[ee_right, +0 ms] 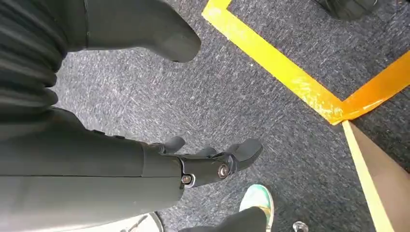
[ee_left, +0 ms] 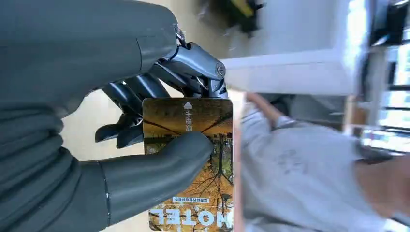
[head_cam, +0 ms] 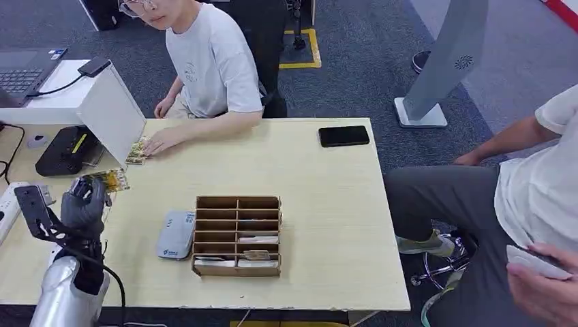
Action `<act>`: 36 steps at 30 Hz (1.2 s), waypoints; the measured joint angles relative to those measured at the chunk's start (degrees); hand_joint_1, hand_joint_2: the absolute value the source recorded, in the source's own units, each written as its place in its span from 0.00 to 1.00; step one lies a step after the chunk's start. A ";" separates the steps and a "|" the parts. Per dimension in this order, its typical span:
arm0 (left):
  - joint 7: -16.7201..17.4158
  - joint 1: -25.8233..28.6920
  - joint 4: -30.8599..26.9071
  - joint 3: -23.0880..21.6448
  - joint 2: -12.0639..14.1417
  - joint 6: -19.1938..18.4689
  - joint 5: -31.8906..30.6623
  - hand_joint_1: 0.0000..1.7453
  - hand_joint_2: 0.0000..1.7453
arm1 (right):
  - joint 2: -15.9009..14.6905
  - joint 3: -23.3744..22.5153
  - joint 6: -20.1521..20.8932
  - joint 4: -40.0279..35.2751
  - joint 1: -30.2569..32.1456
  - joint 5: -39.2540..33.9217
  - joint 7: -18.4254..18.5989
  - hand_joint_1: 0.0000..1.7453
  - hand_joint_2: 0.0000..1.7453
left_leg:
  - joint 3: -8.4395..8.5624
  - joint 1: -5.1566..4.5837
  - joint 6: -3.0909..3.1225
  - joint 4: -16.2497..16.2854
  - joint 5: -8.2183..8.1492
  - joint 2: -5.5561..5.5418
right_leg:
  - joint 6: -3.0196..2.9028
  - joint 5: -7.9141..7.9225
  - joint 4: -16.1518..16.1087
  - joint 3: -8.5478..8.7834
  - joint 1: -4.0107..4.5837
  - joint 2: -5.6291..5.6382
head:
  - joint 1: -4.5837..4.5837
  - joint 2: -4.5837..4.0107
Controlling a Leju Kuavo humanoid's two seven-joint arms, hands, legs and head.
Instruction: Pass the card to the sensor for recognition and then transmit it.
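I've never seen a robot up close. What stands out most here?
The robot's left hand, raised over the table's left end, holds a hotel key card printed with autumn trees. Mid-table stands a wooden slotted organizer beside a pale card reader. A seated person rests a hand on more cards.

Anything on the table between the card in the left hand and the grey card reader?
Nothing: head view shows bare tabletop between the card in the left hand and the reader.

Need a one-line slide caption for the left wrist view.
Left hand pinches a hotel key card printed with autumn trees between thumb and fingers, a seated person in a light T-shirt blurred behind.
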 joint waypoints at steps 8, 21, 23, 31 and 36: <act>-5.29 -7.99 1.86 -3.06 0.28 13.89 -24.06 1.00 1.00 | 0.00 0.33 1.80 -0.02 -0.69 1.68 0.02 0.00 1.00 | 0.01 -0.02 -0.03 0.01 0.02 0.06 | -0.03 0.05 0.00 -0.02 -0.01 0.07 | 0.00 0.00; -5.48 -8.63 2.77 -7.93 2.47 20.87 -48.10 1.00 1.00 | 0.00 1.83 3.13 -0.33 -1.61 3.43 -0.57 0.00 1.00 | 0.00 -0.01 -0.03 0.00 0.02 0.11 | -0.03 0.05 0.00 -0.06 -0.01 0.11 | 0.00 0.00; -5.51 -8.63 2.93 -7.93 2.47 20.85 -48.15 1.00 1.00 | 0.00 1.95 3.13 -0.33 -1.60 3.45 -0.50 0.00 1.00 | 0.00 -0.01 -0.03 0.00 0.02 0.11 | -0.03 0.05 0.00 -0.06 -0.01 0.11 | -0.02 0.00; -6.20 -8.60 3.69 -7.93 2.47 20.58 -48.71 1.00 1.00 | 0.00 1.97 3.13 -0.33 -1.65 3.52 -0.50 0.00 1.00 | -0.01 -0.02 -0.03 0.00 0.02 0.11 | -0.03 0.04 0.00 -0.07 -0.01 0.11 | 0.00 0.00; -6.84 -8.58 3.93 -7.93 2.47 20.58 -48.69 0.00 1.00 | 0.00 1.97 3.32 -0.35 -1.68 3.59 -0.50 0.00 1.00 | -0.01 -0.01 -0.03 0.00 0.02 0.11 | -0.03 0.04 0.00 -0.06 -0.01 0.11 | 0.00 0.00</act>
